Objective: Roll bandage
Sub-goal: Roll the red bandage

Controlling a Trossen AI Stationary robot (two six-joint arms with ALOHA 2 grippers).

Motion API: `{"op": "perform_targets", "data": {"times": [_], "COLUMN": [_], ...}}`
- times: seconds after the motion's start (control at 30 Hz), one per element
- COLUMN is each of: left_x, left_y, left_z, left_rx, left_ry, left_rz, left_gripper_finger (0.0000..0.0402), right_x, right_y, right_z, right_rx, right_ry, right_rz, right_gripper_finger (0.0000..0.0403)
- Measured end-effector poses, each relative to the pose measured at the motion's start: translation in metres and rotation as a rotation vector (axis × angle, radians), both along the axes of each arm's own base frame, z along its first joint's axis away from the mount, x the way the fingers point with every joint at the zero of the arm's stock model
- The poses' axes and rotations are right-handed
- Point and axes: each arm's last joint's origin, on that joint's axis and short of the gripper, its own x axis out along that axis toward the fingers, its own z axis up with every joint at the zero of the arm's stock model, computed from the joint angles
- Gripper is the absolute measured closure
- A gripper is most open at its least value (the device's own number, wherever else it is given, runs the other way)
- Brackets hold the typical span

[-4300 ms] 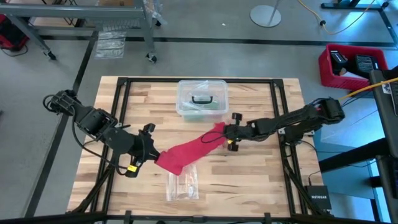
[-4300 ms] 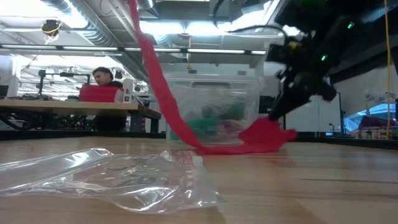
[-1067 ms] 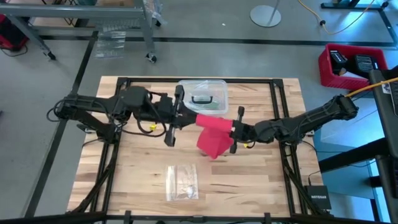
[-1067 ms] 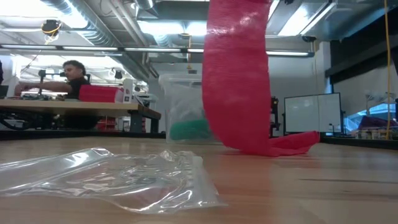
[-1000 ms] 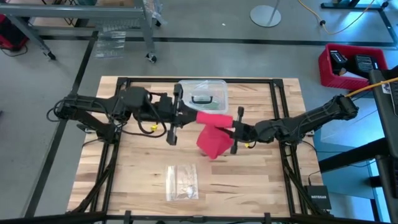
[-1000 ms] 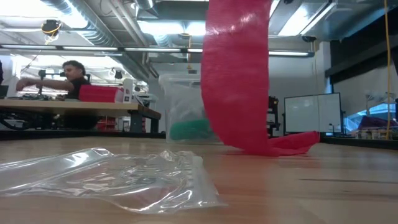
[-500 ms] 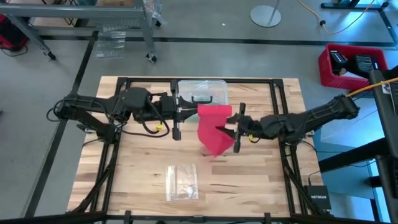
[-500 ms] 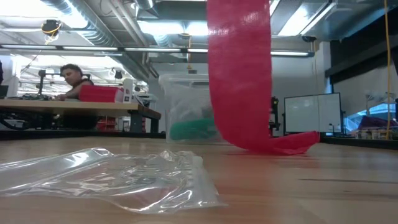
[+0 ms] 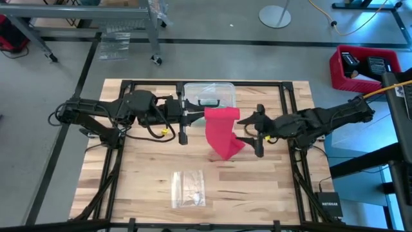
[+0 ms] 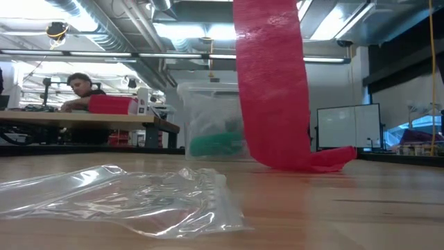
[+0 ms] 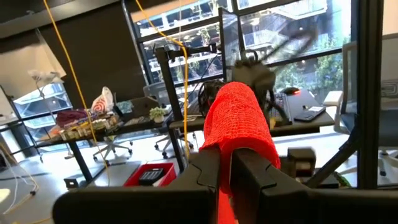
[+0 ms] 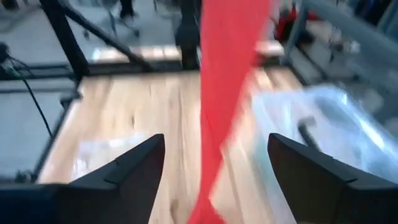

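Your right tool (image 9: pixel 256 134) had let go of the bandage (image 9: pixel 223 131) and backed off toward its own side since the moment before, when it sat against the cloth's edge. Its fingers (image 12: pixel 134 167) stood wide apart with nothing between them, and the red strip hung free in the gap ahead. Your left tool (image 9: pixel 183 118) hovered just beside the strip's upper edge, above the middle of the tabletop (image 9: pixel 270 187); its fingers (image 11: pixel 205 171) were nearly closed, pinching the top of the bandage, whose end looked bunched or partly wound above them.

From that grip the bandage dropped as a broad flat band, and its lower end lay folded on the wood. Behind it stood the clear plastic box with black handle (image 9: pixel 209 96), with something green inside; a clear plastic bag (image 9: pixel 189 189) lay nearer the front edge, well apart. A person (image 10: pixel 78 86) sat at a desk in the room beyond.

By my reckoning you were at the start of the rolling: one end held, most of the strip still loose. The next move probably called for turning the left wrist to wind cloth on, while the right tool steadied the hanging length.

The brand NETGEAR could be read on a small black box.
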Motion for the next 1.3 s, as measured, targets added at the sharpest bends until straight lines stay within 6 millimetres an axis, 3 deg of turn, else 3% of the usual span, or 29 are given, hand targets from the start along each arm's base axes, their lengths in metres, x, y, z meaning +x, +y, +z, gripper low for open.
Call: {"op": "perform_targets", "data": {"times": [0.13,0.23,0.37,0.6,0.7,0.87,0.9,1.3], "left_x": [0.000,0.000,0.000,0.000,0.000,0.000,0.000,-0.002], "left_y": [0.000,0.000,0.000,0.000,0.000,0.000,0.000,0.023], "left_z": [0.000,0.000,0.000,0.001,0.002,0.003,0.003,0.010], "left_rx": [-0.006,-0.008,-0.011,-0.016,-0.016,-0.003,0.001,0.098], "left_ry": [-0.004,-0.003,-0.005,-0.016,-0.018,-0.030,-0.031,-0.073], "left_rz": [-0.001,-0.001,-0.002,-0.002,-0.002,0.000,0.000,0.123], "left_gripper_finger": [0.0389,0.0389,0.0389,0.0389,0.0389,0.0389,0.0389,0.0389], "right_x": [0.005,0.017,0.027,0.047,0.051,0.051,0.051,0.038], "right_y": [0.000,0.005,0.009,0.005,0.004,0.004,0.006,0.044], "right_z": [-0.031,-0.046,-0.057,-0.068,-0.069,-0.070,-0.070,-0.070], "right_rx": [-0.024,-0.020,-0.036,-0.106,-0.120,-0.159,-0.176,-0.140], "right_ry": [0.026,-0.114,-0.270,-0.288,-0.304,-0.291,-0.289,-0.302], "right_rz": [-0.025,0.033,0.054,0.032,0.059,0.091,0.103,0.240], "right_gripper_finger": [0.0121,0.0128,0.0134,0.0141,0.0187,0.0361,0.0381,0.0398]}}
